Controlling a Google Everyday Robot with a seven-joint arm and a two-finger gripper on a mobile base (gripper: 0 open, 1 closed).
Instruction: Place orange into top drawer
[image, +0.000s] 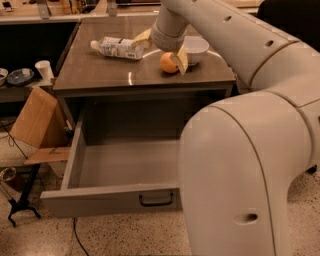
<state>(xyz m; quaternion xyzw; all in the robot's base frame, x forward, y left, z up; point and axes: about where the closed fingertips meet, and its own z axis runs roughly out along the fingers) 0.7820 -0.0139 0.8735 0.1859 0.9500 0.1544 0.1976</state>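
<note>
The orange (167, 63) sits on the cabinet top (100, 75), just left of a white bowl (196, 49). My gripper (162, 48) hangs over the orange with its yellowish fingers spread; one fingertip (181, 59) is above and in front of the orange's right side and the other (142, 37) is up to the left. The gripper is open and the orange rests on the surface. Below, the top drawer (125, 165) is pulled fully out and is empty, with its dark handle (156, 201) on the front panel. My arm hides the drawer's right part.
A white plastic bottle (117, 48) lies on its side on the cabinet top, left of the gripper. A cardboard piece (37, 120) leans against the cabinet's left side. A paper cup (44, 70) and dishes (20, 76) stand on a low shelf at left.
</note>
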